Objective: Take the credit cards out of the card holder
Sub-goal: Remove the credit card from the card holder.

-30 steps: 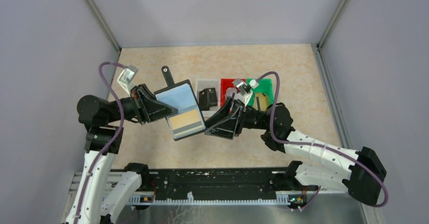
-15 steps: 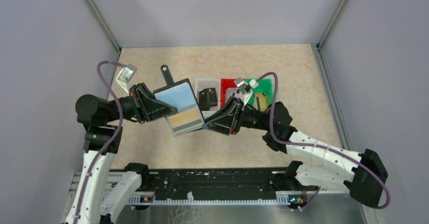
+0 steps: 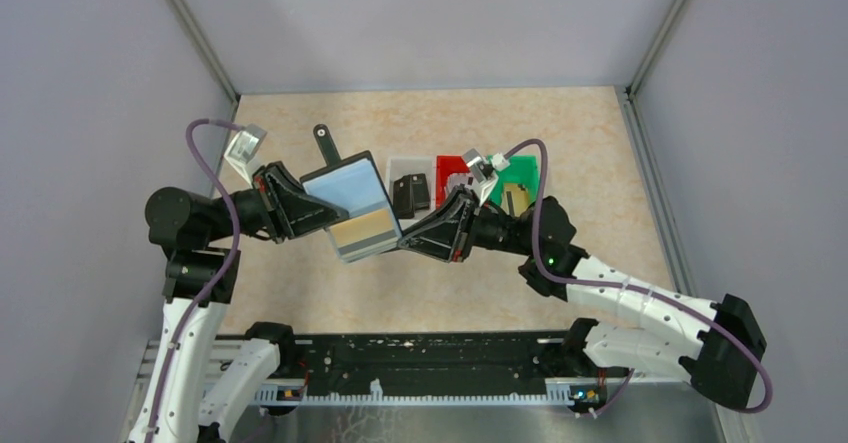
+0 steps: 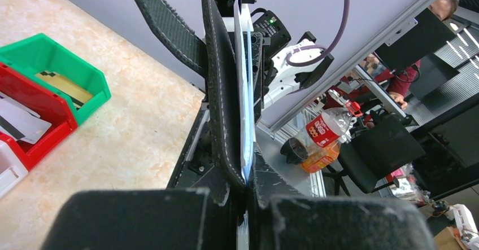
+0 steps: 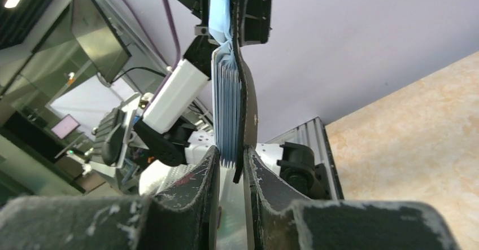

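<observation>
The black card holder [image 3: 345, 188] hangs open in the air, grey-blue slots up, its snap strap [image 3: 327, 143] pointing away. A gold credit card [image 3: 362, 227] sits in its lower slot. My left gripper [image 3: 318, 213] is shut on the holder's left edge; the left wrist view shows that edge [image 4: 221, 92] pinched between the left gripper's [image 4: 247, 174] fingers. My right gripper [image 3: 405, 245] has come in from the right. In the right wrist view the right gripper [image 5: 231, 157] has both fingers pressed on the holder's stacked slot edge [image 5: 229, 109] and black cover.
Behind the holder stands a row of bins: a clear one [image 3: 405, 168] with two black items [image 3: 412, 195], a red one [image 3: 452, 168] holding a grey-white card [image 4: 17, 123], and a green one [image 3: 520, 173] with a gold card [image 3: 516, 200].
The right gripper's jaws have narrowed onto the holder's right edge. Both arms and the holder have shifted slightly left and away.
</observation>
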`<state>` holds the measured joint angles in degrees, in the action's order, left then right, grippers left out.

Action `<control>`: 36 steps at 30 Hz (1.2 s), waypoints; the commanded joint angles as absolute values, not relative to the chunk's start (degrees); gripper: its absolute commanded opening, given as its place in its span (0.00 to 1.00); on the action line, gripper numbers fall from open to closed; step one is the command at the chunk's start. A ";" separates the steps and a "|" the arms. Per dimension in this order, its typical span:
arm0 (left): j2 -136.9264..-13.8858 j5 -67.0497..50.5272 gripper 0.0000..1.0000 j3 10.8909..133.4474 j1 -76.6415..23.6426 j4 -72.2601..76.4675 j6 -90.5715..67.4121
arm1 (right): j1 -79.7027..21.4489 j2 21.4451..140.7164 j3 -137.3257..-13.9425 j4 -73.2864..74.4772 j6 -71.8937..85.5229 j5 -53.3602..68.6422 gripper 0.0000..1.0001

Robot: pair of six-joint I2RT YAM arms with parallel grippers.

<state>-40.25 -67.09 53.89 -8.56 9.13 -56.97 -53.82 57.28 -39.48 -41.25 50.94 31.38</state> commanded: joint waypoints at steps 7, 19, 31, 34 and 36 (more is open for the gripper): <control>-40.34 -67.28 0.00 56.16 -8.61 10.34 -57.99 | -57.38 56.79 -46.55 -36.66 42.73 20.07 0.12; -40.60 -67.48 0.00 56.37 -8.61 10.38 -58.18 | -57.62 56.12 -44.84 -41.13 43.64 15.48 0.18; -40.71 -67.81 0.00 56.78 -8.61 10.38 -58.67 | -57.79 58.13 -45.18 -44.53 44.35 15.63 0.31; -40.78 -67.83 0.00 56.82 -8.61 10.43 -58.75 | -57.89 58.21 -45.13 -45.00 43.84 15.56 0.31; -40.78 -67.79 0.00 56.71 -8.61 10.30 -58.52 | -57.95 58.43 -45.25 -45.42 43.65 15.74 0.31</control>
<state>-40.56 -66.08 55.42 -8.14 9.87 -58.06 -56.90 58.26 -42.17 -38.15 43.68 16.69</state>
